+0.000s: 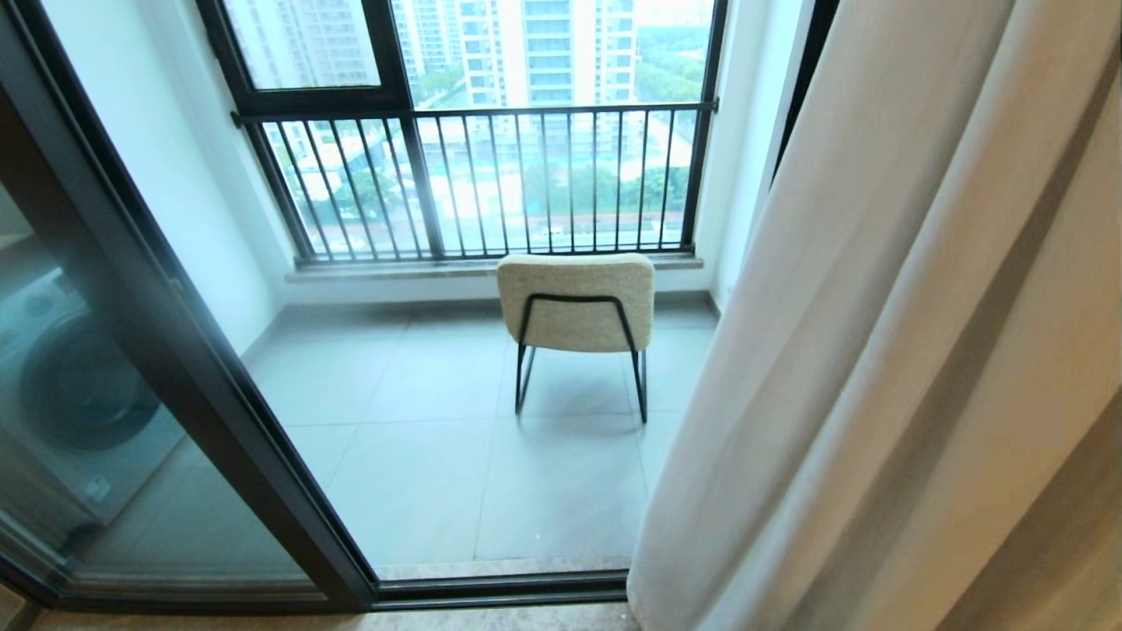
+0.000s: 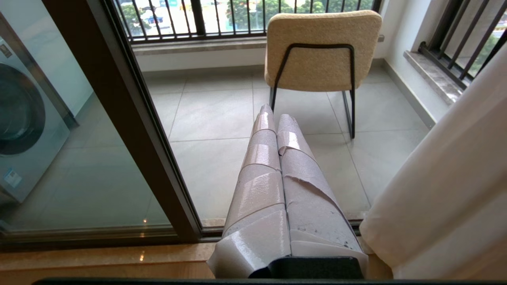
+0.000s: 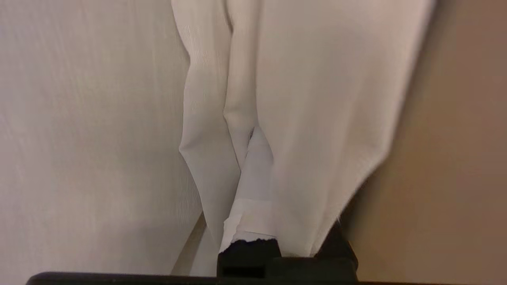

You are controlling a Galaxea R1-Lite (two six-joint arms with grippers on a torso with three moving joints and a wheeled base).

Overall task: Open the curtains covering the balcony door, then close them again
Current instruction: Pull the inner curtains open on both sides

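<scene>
Curtains: I see the curtains (image 1: 885, 350) bunched in soft folds to the right of the door opening, hanging down to the sill; in my left wrist view the same fabric (image 2: 447, 190) fills the side next to the gripper.
Door: the door (image 1: 175, 368) shows its dark frame and one glass panel left of the curtains, and the gap between frame and curtains is uncovered, so I look straight out onto the balcony.
Floor: grey tiled floor (image 1: 438, 456) runs beyond the door track.
Railing window: a black-barred railing window (image 1: 491, 175) stands on the far side of the balcony, opposite the door.
Washer: a washer (image 1: 79, 394) sits behind the door glass, on the side away from the curtains.
Chair: a beige chair (image 1: 576, 302) on thin black legs stands on the tiles beyond the door, its back towards me, near the curtains' edge.
Right gripper: in my right wrist view the right gripper (image 3: 247, 158) is buried in the curtains, its jaws pinched tight on a fold of the curtains (image 3: 317, 99), with cloth wrapped over both sides of the taped fingers (image 3: 257, 182).
Left gripper: the left gripper (image 2: 274, 114) points out through the door opening toward the chair, beside the curtains but not touching them, its taped fingers (image 2: 261, 158) pressed together and holding nothing.
</scene>
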